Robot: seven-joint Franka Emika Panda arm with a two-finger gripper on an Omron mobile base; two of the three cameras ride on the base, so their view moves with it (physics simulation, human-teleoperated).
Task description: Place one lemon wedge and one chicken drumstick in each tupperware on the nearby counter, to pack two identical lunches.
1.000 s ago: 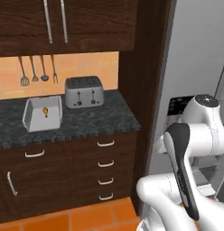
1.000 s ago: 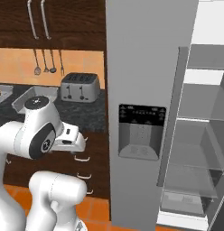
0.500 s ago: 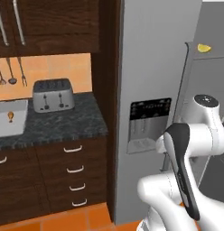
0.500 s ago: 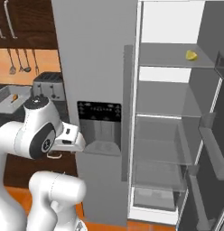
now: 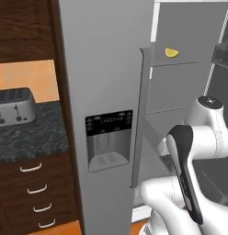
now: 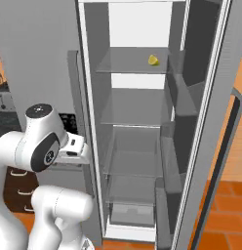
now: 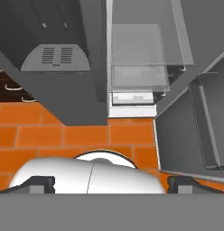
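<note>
Resting lemon wedge (image 6: 153,60), orientation unclear

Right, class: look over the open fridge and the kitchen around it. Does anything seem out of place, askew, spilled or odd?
Nothing is spilled, askew or damaged. The one slightly odd sight is a single lemon wedge lying loose on the upper shelf of the open fridge, whose other visible shelves are bare. The toaster stands squarely on the counter.

Tall matt grey metal fridge (image 5: 102,92), clear glass shelves (image 6: 132,61); glossy yellow lemon wedge (image 6: 153,60); speckled dark stone counter (image 5: 28,137); brushed silver toaster (image 5: 14,106); dark wood drawers (image 5: 33,197); orange floor tiles (image 7: 50,135).
</note>
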